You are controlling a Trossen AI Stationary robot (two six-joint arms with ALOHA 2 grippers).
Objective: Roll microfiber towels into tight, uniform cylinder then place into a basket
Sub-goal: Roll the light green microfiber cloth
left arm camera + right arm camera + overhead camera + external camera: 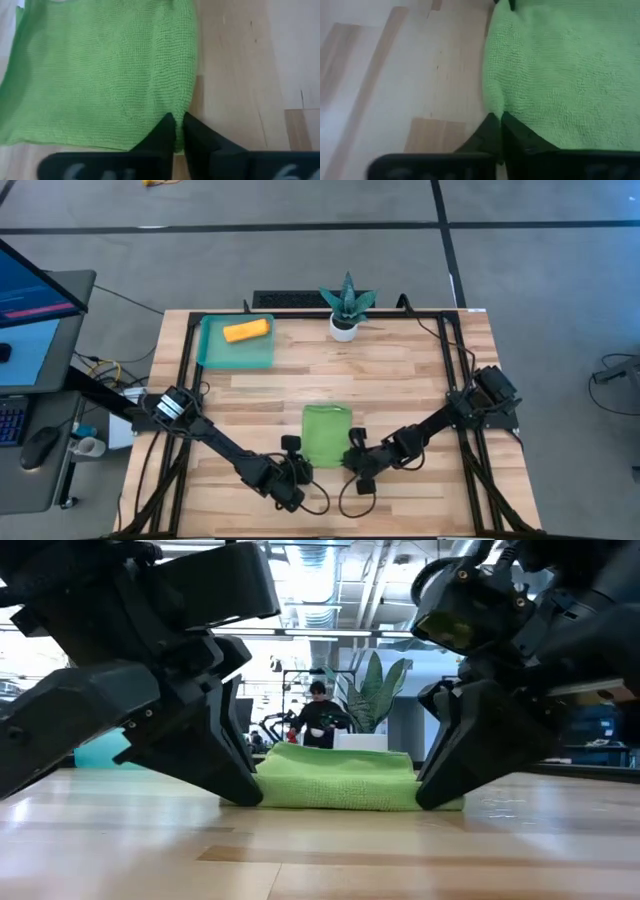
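Green towel (326,432) x1, orange roll (246,331) x1.

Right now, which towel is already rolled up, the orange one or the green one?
The orange towel is the rolled one, lying in the teal basket. The green towel lies spread flat on the table, both grippers pinching its near corners.

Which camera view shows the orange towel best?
The high view: the rolled orange towel lies in the basket, fully visible. In the low view the left arm hides it; only a bit of the basket shows. Both wrist views show only the green towel.
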